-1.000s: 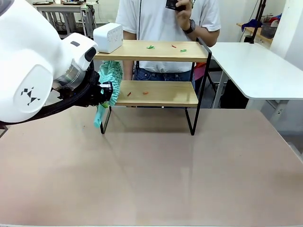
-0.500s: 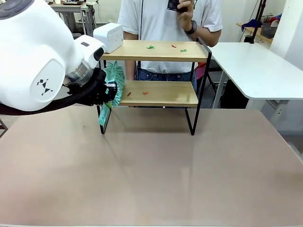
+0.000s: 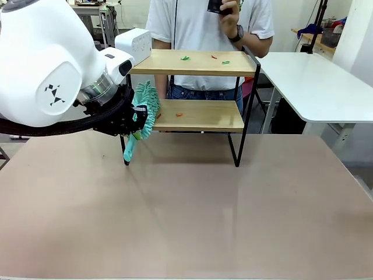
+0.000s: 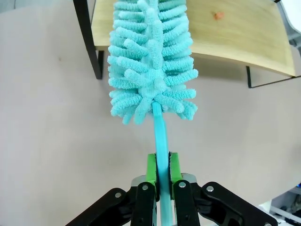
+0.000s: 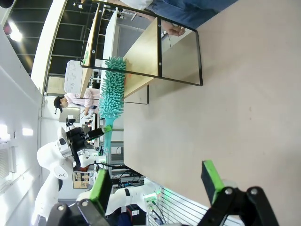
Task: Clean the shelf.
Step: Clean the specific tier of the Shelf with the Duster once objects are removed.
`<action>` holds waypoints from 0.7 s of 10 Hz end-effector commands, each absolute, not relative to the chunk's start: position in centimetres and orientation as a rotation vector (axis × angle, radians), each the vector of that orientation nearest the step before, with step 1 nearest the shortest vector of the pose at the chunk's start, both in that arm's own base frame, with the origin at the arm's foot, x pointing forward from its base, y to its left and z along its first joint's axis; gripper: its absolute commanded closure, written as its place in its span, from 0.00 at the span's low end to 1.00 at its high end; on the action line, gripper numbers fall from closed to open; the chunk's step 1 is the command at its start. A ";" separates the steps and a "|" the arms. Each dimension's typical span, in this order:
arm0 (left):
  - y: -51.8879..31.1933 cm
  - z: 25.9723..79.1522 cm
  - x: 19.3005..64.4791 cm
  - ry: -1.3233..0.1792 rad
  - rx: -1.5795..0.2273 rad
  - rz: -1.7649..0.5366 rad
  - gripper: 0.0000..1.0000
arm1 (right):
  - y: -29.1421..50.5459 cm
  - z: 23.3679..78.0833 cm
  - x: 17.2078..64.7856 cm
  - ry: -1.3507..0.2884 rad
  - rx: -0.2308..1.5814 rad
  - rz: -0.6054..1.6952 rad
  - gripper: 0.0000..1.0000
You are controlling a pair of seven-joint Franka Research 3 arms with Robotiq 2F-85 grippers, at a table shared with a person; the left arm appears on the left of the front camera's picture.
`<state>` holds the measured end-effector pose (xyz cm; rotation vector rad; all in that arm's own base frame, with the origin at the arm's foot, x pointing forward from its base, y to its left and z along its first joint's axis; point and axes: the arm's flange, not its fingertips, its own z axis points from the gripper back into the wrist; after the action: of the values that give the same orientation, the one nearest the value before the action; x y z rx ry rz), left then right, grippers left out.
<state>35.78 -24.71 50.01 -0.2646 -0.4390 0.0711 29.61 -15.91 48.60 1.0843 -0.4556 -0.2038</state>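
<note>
The left end effector (image 4: 160,175) is clamped narrow on the handle of a teal duster (image 4: 151,66), green pads (image 4: 151,167) pressed to either side. In the left wrist view the duster's long axis runs to 12 o'clock, its fluffy head covering a corner of the lower board of the shelf (image 4: 235,37). The shelf stands at the 12 o'clock side of the desk (image 3: 192,216), boards running 9 to 3 o'clock. From the front the duster tilts, handle end at 7 o'clock, head toward 1 o'clock, by the lower board's 9 o'clock end. That view adds the upper board: green and red scraps (image 3: 185,58), a white box (image 3: 134,45) at its 9 o'clock end. The right end effector (image 5: 156,180) stands wide, holding nothing.
</note>
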 end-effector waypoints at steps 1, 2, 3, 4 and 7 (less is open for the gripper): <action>-24.6 50.5 35.5 -0.394 -0.342 -0.005 0.88 | -15.8 48.6 29.8 -0.485 1.100 -0.182 0.00; -25.1 50.2 35.3 -0.373 -0.379 -0.055 0.88 | -15.8 48.6 29.8 -0.485 1.100 -0.182 0.00; -25.4 49.9 35.0 -0.341 -0.390 -0.104 0.88 | -15.8 48.6 29.8 -0.485 1.100 -0.182 0.00; -25.6 49.6 34.8 -0.296 -0.389 -0.149 0.88 | -15.8 48.6 29.8 -0.485 1.100 -0.182 0.00; -25.0 50.4 34.0 -0.086 -0.503 -0.387 0.88 | -15.8 48.6 29.8 -0.485 1.100 -0.182 0.00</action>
<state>33.47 -26.66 49.52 -0.4632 -0.1995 -0.2901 29.61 -15.91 48.60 1.0843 -0.4557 -0.2037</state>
